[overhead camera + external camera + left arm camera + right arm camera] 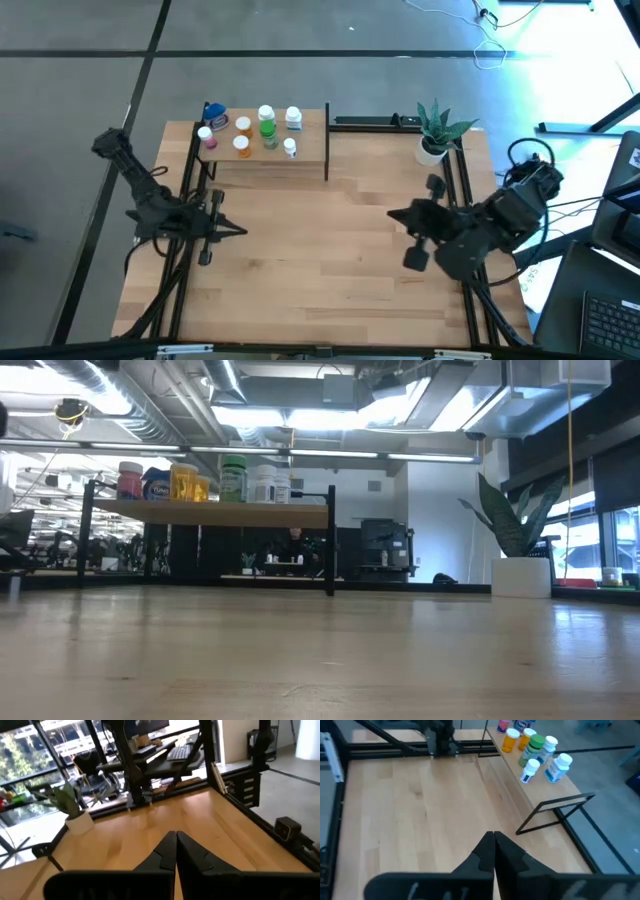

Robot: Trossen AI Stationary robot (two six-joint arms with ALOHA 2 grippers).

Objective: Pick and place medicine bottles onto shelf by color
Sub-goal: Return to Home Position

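Bottles (267, 130) are being carried in a cluster on the shelf (305, 155), which is standing at the table's (320, 280) far edge, beyond both grippers and nearer the left one. The left gripper (240, 231) is being held over the table's left edge, pointing inward, its fingers (192, 851) pressed together with nothing between them. On the shelf end nearest this gripper, the pink bottle (207, 137) and blue bottle (215, 117) are being shown. Then come the orange bottles (243, 125), the green bottle (268, 128) and the white bottles (293, 118). The right gripper (392, 214) is being held near the right edge, also pointing inward, fingers (510, 852) closed on nothing. A plant (437, 128) is standing beyond it.
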